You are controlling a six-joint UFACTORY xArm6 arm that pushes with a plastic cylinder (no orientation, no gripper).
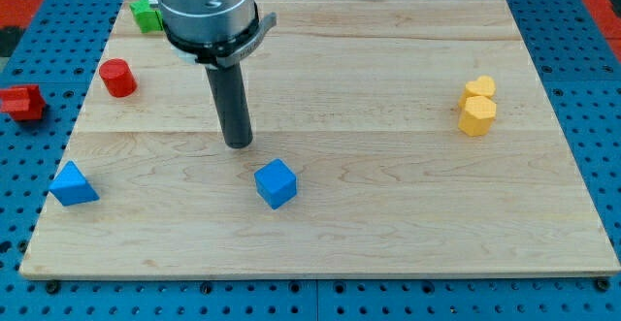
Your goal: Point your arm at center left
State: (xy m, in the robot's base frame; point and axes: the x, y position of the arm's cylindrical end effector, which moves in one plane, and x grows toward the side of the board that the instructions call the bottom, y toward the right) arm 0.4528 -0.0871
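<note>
My tip (238, 144) rests on the wooden board (388, 214), left of the board's middle. A blue cube (276, 183) lies just below and to the right of the tip, apart from it. A red cylinder (117, 78) sits to the tip's upper left. A blue triangular block (73, 184) lies near the board's left edge, below the tip's level. A green block (147, 15) sits at the top left corner, partly hidden behind the arm.
Two yellow blocks (477, 106) touch each other at the view's right. A red block (22, 102) lies off the board on the blue pegboard at the left. The arm's grey body (206, 11) covers the top left.
</note>
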